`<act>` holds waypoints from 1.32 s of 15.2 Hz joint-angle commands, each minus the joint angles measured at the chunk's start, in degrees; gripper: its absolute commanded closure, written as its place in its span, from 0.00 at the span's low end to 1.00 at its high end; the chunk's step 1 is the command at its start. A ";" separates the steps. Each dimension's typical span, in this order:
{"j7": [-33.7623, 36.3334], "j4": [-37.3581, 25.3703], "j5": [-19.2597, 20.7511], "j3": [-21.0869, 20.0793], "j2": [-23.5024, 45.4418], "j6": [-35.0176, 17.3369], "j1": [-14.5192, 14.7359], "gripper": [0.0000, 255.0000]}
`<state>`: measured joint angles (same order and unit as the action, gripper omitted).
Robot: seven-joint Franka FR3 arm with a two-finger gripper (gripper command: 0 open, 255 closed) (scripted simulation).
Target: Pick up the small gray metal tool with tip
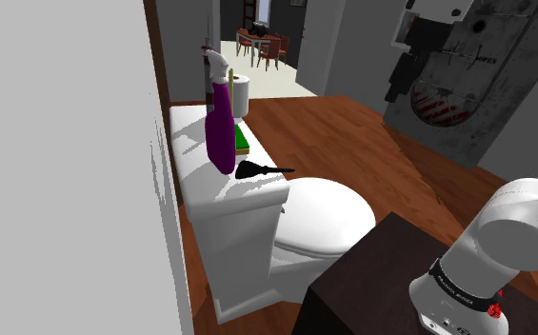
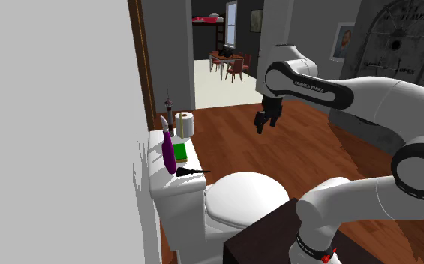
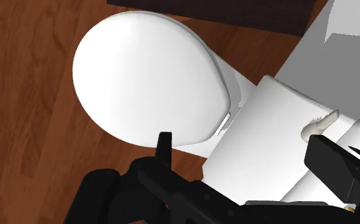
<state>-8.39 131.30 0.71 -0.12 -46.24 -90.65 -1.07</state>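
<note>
The arm (image 2: 368, 94) rises from the stand (image 1: 371, 276), bends back at the elbow and runs level toward the second exterior view's left. Its wrist turns down, so the gripper (image 2: 266, 126) hangs well above the wood floor (image 2: 308, 157), over the toilet rather than beside it. In the wrist view the 2 fingers (image 3: 165, 145) stand wide apart with nothing between them; the gripper holds nothing.

The tool (image 1: 262, 170), drawn black, lies flat on the tank (image 1: 248, 205) near its front end. Its broad end is just beside the foot of the purple bottle (image 1: 221, 133), and its thin tip points to the shoulder view's right, seeming to reach just past the tank's edge toward the bowl. Gripper and tool are well apart.

Behind the bottle a green pad (image 1: 242, 141) lies on the tank, and farther back stands a white roll (image 1: 241, 92). The bottle is upright and is the tallest thing near the tool. The grey wall (image 1: 67, 162) runs along the tank's far side, closing that side off. The side facing the closed lid (image 2: 244, 196) is open, with free air above the lid between the gripper and the tank. The stand's corner sits close to the bowl's front.
</note>
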 commanded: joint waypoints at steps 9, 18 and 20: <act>-6.11 -1.66 -3.29 -3.41 10.66 -8.38 6.73 0.00; -13.10 -5.63 -6.14 -8.02 22.47 -15.63 13.54 0.00; -14.62 -6.71 -6.59 -9.15 24.99 -16.94 14.94 0.00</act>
<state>-21.94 125.07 -5.65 -8.88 -22.34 -107.03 13.20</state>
